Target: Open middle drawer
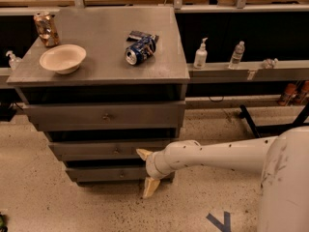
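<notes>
The middle drawer [96,150] is the grey front between the taller top drawer [72,116] and the thin bottom drawer [101,174]. It has a small round knob [116,151] at its centre, and none of its inside shows. My gripper [146,170] is low in front of the cabinet's right end, to the right of the knob. It is open: one tan finger [143,153] lies against the middle drawer's front and the other finger [150,187] points down below the bottom drawer. It holds nothing.
The cabinet top [106,37] carries a tan bowl [63,58], an upright can [46,29] and a blue can on its side [139,50]. To the right, a low shelf [251,70] holds bottles [200,54]. My white arm [222,153] reaches in from the right over speckled floor.
</notes>
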You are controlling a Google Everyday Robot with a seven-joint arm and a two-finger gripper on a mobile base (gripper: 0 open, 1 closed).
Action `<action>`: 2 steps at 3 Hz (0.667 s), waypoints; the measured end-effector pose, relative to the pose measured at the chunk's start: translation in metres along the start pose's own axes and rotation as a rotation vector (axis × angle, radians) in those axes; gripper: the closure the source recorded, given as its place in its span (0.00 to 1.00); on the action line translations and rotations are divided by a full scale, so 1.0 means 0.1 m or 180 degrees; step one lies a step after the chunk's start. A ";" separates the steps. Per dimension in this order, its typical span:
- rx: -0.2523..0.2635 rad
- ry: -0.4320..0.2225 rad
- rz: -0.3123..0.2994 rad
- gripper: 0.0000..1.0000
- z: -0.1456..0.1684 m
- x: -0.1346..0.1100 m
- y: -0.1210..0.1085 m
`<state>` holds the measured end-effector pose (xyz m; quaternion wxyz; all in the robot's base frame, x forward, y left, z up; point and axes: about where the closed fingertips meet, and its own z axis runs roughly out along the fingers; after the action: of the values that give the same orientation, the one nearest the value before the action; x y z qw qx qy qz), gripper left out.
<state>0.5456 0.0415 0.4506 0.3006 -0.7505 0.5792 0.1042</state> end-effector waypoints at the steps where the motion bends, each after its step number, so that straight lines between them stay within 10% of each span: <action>1: 0.0330 0.0126 -0.0270 0.00 0.11 0.13 -0.41; 2: 0.0509 0.0246 -0.0411 0.00 0.25 0.29 -0.78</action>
<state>0.6316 0.0442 0.4419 0.3431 -0.7633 0.5473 0.0091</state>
